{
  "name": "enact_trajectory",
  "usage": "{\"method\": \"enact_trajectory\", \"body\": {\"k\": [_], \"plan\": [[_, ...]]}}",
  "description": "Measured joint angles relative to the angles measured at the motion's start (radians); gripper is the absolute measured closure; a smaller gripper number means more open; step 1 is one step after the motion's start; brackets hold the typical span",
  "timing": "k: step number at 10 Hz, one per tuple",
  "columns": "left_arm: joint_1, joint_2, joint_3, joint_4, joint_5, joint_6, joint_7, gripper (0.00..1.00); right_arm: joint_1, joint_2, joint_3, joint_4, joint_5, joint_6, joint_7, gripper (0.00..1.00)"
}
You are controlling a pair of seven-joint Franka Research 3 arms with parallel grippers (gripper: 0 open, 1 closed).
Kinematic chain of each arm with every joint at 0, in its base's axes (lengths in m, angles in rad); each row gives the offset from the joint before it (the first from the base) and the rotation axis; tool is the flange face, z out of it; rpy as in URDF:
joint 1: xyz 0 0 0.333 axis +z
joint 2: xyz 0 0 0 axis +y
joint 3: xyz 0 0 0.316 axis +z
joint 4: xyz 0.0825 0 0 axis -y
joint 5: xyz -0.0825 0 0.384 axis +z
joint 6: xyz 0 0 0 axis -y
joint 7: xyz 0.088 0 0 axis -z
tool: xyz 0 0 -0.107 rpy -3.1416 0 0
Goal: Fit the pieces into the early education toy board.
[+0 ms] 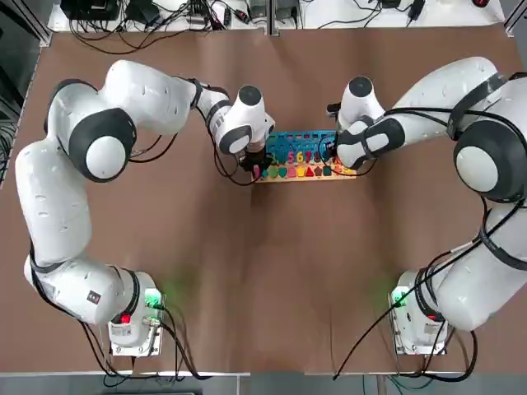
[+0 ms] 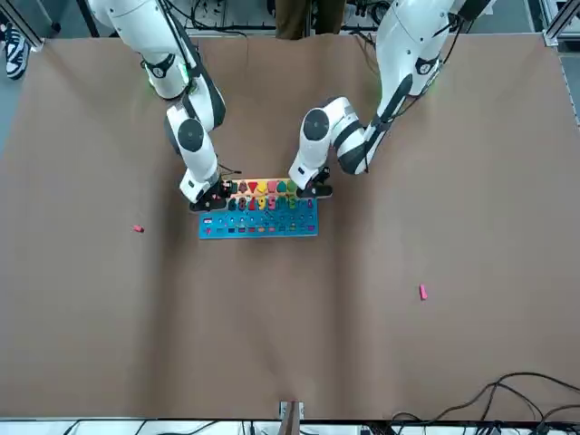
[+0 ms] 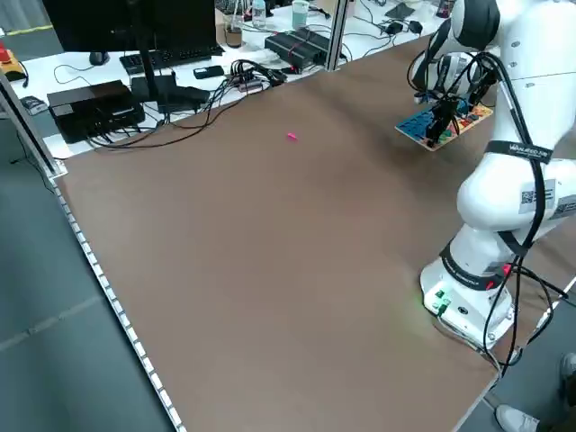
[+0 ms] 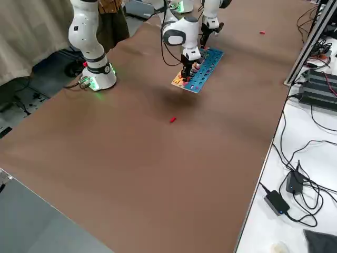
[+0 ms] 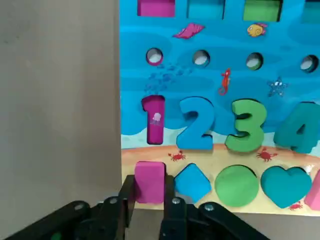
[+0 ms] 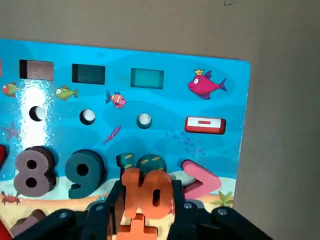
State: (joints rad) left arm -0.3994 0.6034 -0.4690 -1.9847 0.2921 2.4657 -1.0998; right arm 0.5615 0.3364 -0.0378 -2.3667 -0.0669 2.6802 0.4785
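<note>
Your left gripper (image 5: 150, 186) is pinching the pink block (image 5: 150, 175) at the board's (image 6: 220, 150) corner; your right gripper (image 6: 148, 186), nearer the opposite corner, is pinching the orange 10 (image 6: 156, 186), partly hiding its slot (image 6: 152, 163).

Two stray pieces (image 2: 422, 292) (image 2: 138, 228), one board (image 2: 258, 224)

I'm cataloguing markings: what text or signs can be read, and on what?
"1", "2", "3", "4": board numerals
"5", "6": likewise, small
"8", "9": likewise
"10": orange piece in the right jaws
"+": orange cross
"−": red-edged rectangle
Arm labels: too small.
</note>
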Motion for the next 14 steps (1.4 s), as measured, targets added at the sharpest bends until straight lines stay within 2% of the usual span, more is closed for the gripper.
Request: {"method": "enact_trajectory", "body": {"k": [5,14], "plan": [[0.0,0.0,0.007,0.016,0.0,-0.015,0.0,0.68,0.021,0.0,0.0,0.0,0.0,-0.001,0.002,0.57],[0.0,-0.01,0.006,0.03,0.0,-0.022,-0.008,0.66,0.03,0.001,-0.005,-0.001,0.0,0.011,0.004,0.57]]}}
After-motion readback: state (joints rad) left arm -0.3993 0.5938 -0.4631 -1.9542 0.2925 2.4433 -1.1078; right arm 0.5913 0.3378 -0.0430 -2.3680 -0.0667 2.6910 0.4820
